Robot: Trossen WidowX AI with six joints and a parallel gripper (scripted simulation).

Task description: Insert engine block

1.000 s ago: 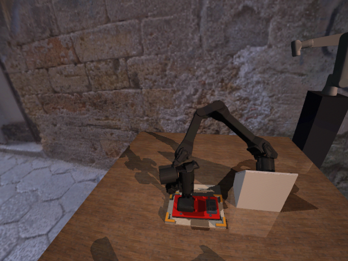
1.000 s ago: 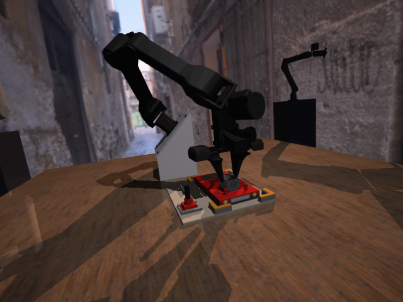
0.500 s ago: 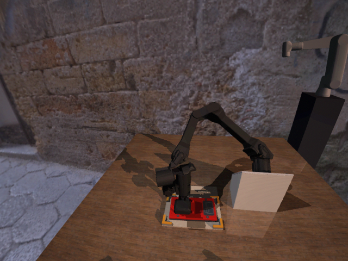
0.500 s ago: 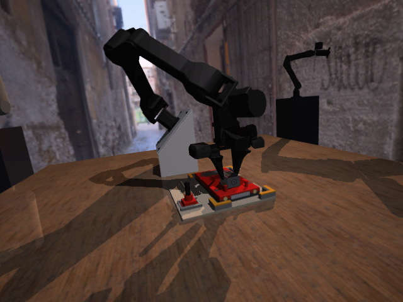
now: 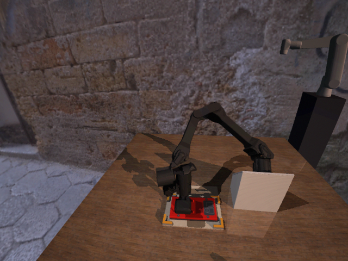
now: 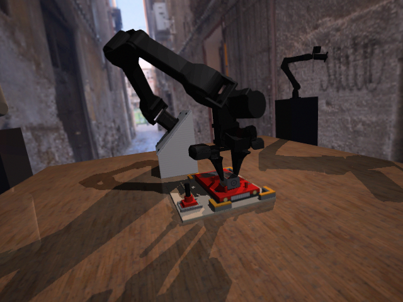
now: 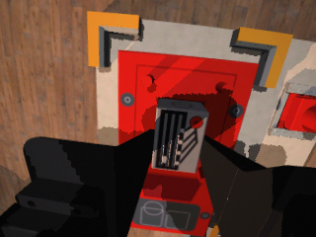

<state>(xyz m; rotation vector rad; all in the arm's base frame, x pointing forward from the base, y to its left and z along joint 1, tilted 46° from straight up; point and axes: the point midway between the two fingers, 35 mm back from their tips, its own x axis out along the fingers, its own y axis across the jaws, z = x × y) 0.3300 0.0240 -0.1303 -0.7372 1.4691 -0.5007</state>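
Hand (image 7: 176, 148) grips the boxy, ribbed grey engine block (image 7: 177, 133) over the glossy red car body (image 7: 148, 84).

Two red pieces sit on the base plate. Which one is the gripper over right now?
The large red car body, framed by orange corner brackets. The gripper holds the engine block above it; the small red stand with the black peg sits apart.

I see a grey engine block (image 7: 177, 134) with dark parallel slots on its face, held between black gripper (image 7: 170, 163) fingers. The car body (image 7: 148, 79) below is bright red. It sits on a pale grey base plate (image 7: 183, 37) with orange corner brackets (image 7: 111, 35). The tabletop (image 5: 118, 224) is brown wood grain. A white block (image 5: 260, 191) stands toward the right edge.
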